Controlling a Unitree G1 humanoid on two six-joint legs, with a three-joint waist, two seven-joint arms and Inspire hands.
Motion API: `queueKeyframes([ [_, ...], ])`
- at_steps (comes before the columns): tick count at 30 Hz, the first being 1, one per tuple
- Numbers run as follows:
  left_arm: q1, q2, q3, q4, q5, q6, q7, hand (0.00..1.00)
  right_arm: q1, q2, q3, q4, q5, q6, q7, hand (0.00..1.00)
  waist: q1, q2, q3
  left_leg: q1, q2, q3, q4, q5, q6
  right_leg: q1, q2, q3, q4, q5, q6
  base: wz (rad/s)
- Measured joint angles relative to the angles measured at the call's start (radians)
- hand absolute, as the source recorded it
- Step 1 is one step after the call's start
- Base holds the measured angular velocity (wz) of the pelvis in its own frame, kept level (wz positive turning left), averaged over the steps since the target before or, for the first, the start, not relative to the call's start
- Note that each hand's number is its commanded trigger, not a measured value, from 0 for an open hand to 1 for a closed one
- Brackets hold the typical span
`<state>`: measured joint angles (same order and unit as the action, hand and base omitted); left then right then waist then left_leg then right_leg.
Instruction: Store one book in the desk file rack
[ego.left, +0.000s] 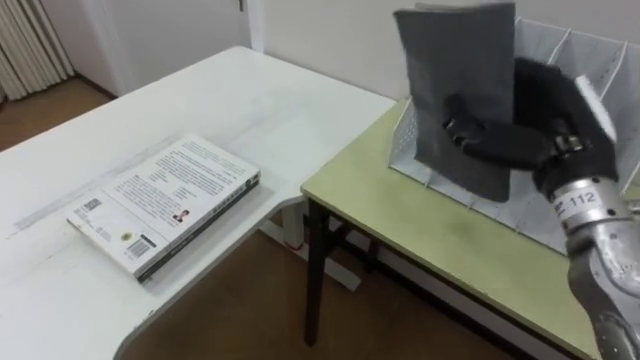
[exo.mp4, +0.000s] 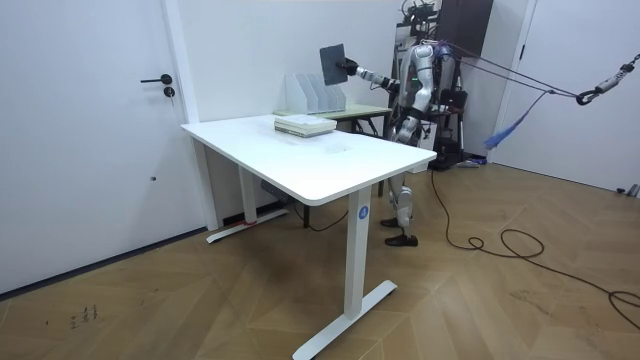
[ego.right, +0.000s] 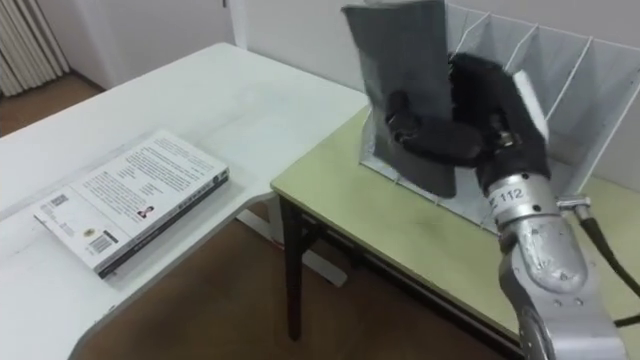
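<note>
The right robot hand (ego.left: 530, 125) pinched the grey book (ego.left: 460, 80) low on its cover, upright over the file rack (ego.left: 575, 45); it looked stiff, light, possibly slippery; a grip nearer the middle seemed steadier.

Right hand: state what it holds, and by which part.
Right hand grips a dark grey rectangular book by its right edge, fingers across the lower cover.

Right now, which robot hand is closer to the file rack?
Right. The right robot hand, holding the grey book, is at the file rack; the left robot hand hangs by the body.
</note>
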<state>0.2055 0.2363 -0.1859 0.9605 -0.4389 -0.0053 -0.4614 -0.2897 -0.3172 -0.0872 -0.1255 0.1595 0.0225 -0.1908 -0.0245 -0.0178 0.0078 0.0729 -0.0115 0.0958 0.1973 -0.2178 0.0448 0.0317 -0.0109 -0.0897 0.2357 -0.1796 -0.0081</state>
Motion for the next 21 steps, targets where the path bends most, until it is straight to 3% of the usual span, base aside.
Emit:
queueKeyframes([
  [6, 0.001, -0.016, 0.032, 0.085, 0.002, -0.011, 0.021, 0.00, -0.109, -0.009, -0.017, 0.002, -0.118, -0.026, -0.174, 1.00, 0.009, -0.002, -0.0033, 0.000, -0.001, -0.010, 0.001, 0.000, 0.000, 0.003, -0.001, -0.009, -0.007, 0.000, 0.000, 0.03],
  [11, 0.002, -0.026, 0.080, 0.130, 0.002, -0.016, 0.043, 0.00, -0.171, -0.014, -0.043, 0.074, -0.112, -0.026, -0.273, 1.00, 0.005, -0.017, -0.0151, -0.002, -0.001, -0.028, 0.005, 0.000, 0.000, 0.016, -0.003, -0.037, -0.015, 0.001, -0.001, 0.11],
  [16, 0.006, -0.026, 0.097, 0.139, -0.002, -0.015, 0.058, 0.00, -0.249, -0.102, -0.088, 0.223, -0.084, -0.025, -0.350, 1.00, 0.013, -0.021, -0.0161, 0.000, -0.003, -0.044, 0.007, 0.000, -0.001, 0.023, -0.005, -0.058, -0.015, 0.001, -0.001, 0.07],
  [21, 0.003, -0.029, 0.126, 0.155, 0.000, -0.007, 0.058, 0.00, -0.281, -0.139, -0.110, 0.285, -0.083, -0.021, -0.426, 1.00, 0.018, -0.023, -0.0151, -0.006, -0.002, -0.047, 0.006, 0.002, -0.004, 0.022, -0.004, -0.066, -0.014, 0.001, -0.002, 0.00],
])
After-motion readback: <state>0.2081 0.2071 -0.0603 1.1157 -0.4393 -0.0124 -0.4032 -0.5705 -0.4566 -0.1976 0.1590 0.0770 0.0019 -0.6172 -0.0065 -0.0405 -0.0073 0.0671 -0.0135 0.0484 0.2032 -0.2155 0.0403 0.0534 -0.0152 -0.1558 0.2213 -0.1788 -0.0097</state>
